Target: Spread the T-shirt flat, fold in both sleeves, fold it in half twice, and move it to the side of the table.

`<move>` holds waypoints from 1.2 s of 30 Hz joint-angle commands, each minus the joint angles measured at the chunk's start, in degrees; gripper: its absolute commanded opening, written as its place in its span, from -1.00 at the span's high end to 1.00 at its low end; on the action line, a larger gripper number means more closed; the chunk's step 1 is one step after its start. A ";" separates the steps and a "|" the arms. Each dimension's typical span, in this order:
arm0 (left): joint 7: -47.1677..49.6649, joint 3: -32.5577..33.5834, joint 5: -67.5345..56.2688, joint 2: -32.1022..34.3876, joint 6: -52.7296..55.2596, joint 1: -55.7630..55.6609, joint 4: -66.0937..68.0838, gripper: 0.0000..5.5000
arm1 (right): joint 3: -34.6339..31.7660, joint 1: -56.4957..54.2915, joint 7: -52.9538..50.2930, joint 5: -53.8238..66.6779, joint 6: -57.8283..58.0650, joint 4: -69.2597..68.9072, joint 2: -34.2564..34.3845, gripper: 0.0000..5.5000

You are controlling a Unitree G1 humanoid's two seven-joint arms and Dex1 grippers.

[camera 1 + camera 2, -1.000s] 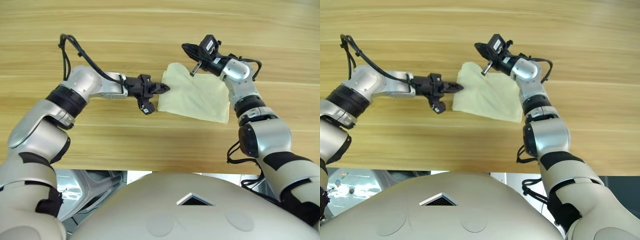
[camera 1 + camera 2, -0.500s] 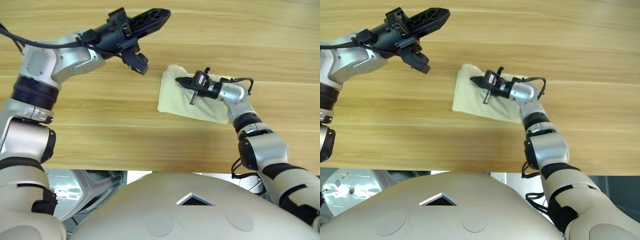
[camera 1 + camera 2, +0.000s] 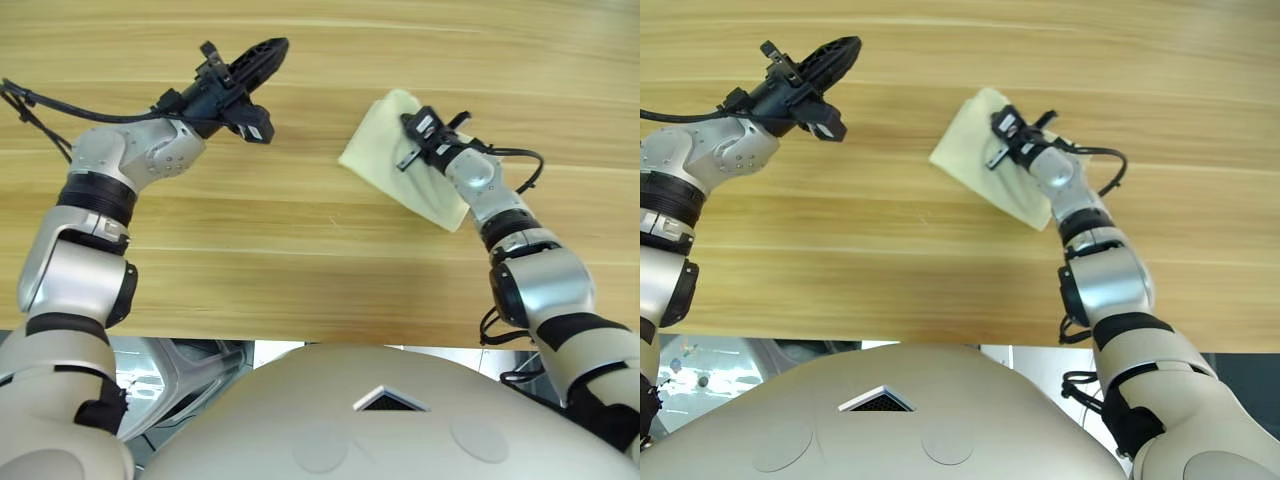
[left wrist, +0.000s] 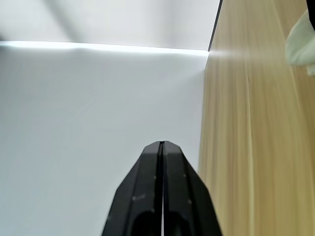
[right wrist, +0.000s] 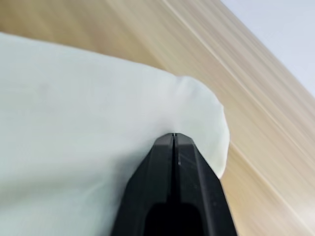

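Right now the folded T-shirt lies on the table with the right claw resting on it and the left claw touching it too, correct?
No. The left claw is not touching the T-shirt; it is shut, well off to the left above the table, as the left eye view shows. The right claw does rest on the folded shirt.

Stereo head pair looking down over one table (image 3: 300,260), wrist cameras close along left claw (image 4: 161,144) and right claw (image 5: 173,135)
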 commanded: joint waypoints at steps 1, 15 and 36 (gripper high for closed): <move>-5.97 8.82 -15.72 -6.13 -1.84 2.99 17.09 1.00 | -5.79 12.11 -8.35 1.03 17.58 8.64 -9.62 0.98; -21.49 26.32 -38.83 -15.11 5.50 9.52 25.29 1.00 | -18.73 12.38 -14.48 4.39 20.83 7.67 -15.31 0.98; -41.13 42.34 -54.94 -20.37 8.90 8.63 25.04 1.00 | -18.84 1.51 -8.99 6.19 -7.83 -19.46 -15.34 0.98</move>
